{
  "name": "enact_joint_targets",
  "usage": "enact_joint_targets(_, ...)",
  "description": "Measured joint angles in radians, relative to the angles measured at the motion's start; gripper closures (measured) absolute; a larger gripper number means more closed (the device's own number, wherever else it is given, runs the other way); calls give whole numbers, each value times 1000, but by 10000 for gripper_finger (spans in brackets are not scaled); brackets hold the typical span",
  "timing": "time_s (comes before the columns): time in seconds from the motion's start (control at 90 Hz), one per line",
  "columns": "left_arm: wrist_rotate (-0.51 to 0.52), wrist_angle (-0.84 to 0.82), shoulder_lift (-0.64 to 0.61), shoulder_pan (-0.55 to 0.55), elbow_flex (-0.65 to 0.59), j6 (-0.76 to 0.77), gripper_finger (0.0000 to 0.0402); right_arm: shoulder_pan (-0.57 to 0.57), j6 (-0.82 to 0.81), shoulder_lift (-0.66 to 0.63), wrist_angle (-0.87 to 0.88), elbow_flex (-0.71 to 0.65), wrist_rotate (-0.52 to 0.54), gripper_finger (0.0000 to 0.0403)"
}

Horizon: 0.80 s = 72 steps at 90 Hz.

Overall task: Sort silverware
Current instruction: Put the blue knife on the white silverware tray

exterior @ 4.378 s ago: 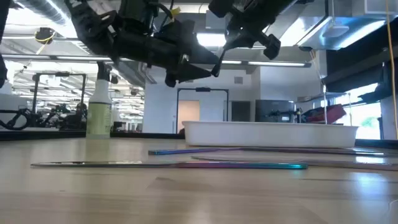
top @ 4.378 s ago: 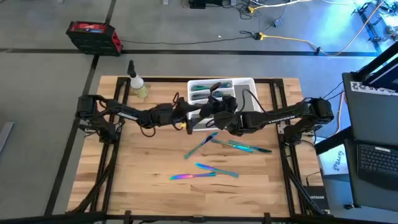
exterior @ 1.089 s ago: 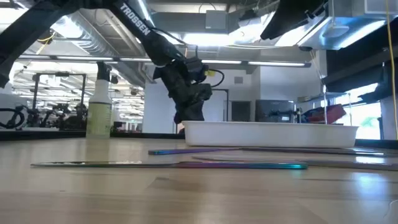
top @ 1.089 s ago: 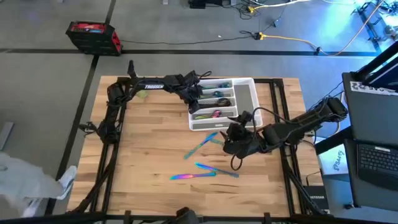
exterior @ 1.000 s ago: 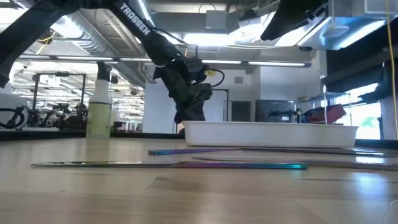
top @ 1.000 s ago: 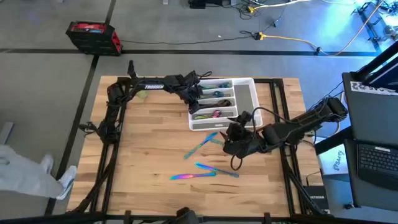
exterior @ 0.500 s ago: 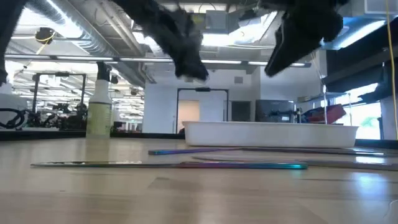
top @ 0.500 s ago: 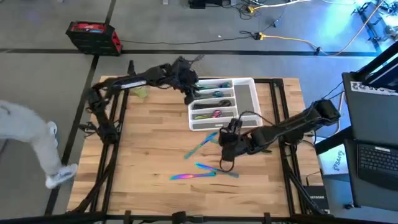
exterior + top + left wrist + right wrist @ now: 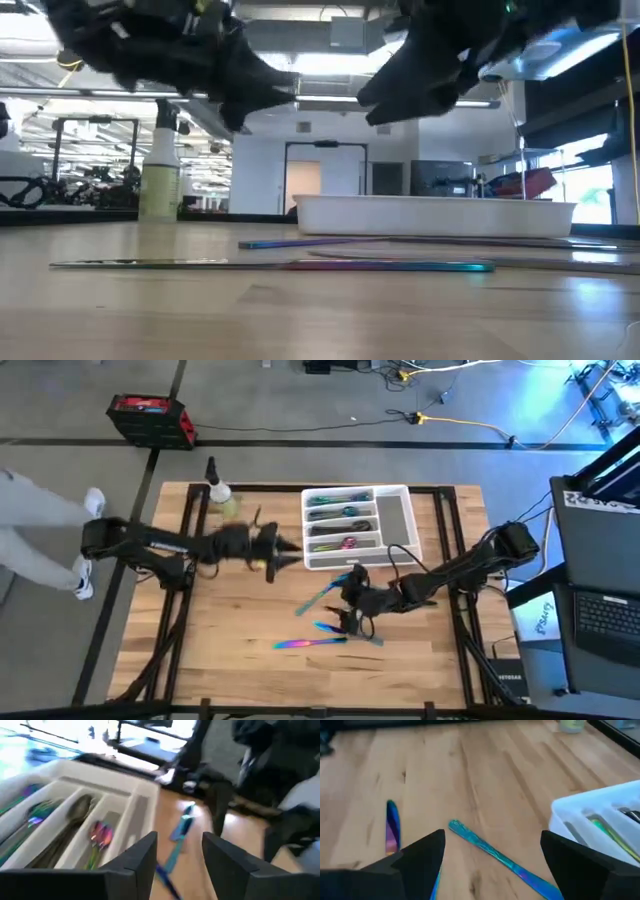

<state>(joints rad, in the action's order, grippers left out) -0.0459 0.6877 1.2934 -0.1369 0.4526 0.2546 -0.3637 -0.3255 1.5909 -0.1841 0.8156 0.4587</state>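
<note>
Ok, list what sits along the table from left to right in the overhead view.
Spray bottle → left gripper → white tray → right arm's base.

Grey floor (image 9: 90,455) — red toolbox (image 9: 150,418), cables, passing person's legs (image 9: 40,540).

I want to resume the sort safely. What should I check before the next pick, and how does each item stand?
1. Right gripper open and empty: ok, fingers spread in its wrist view.
2. Left gripper open and empty: ok.
3. Loose silverware left on the table: ok, several pieces.
4. A piece below the right gripper: ok, a teal one lies between its fingers in view.
5. Tray unobstructed: ok, left gripper sits beside it.
6. Person away from the table: not ok, legs near the left edge.
</note>
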Motion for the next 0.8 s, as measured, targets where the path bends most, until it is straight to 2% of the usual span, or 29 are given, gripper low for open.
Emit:
enact_joint_targets(0.056,120,-3,31,68,-8,-10,259,0,35,0,-58,-29,-13,91)
enact_joint_targets(0.111,193,-11,77,124,-7,-22,259,7,99,0,-66,-41,-49,91)
enact_joint_targets(0.244,219,-13,201,191,27,-18,259,92,152,4,9,-13,-193,91)
enact_joint_targets(0.378,246,7,308,242,31,67,259,179,257,65,33,40,-302,91)
enact_joint_targets(0.5,368,93,338,308,34,58,259,216,410,135,35,98,-402,91)
enact_joint_targets(0.611,481,81,340,341,32,23,259,216,527,209,66,140,-419,91)
enact_joint_targets(0.689,478,87,334,347,33,-6,259,214,543,248,74,165,-419,91)
enact_joint_targets(0.8,407,76,334,356,32,-11,259,220,471,297,86,194,-431,91)
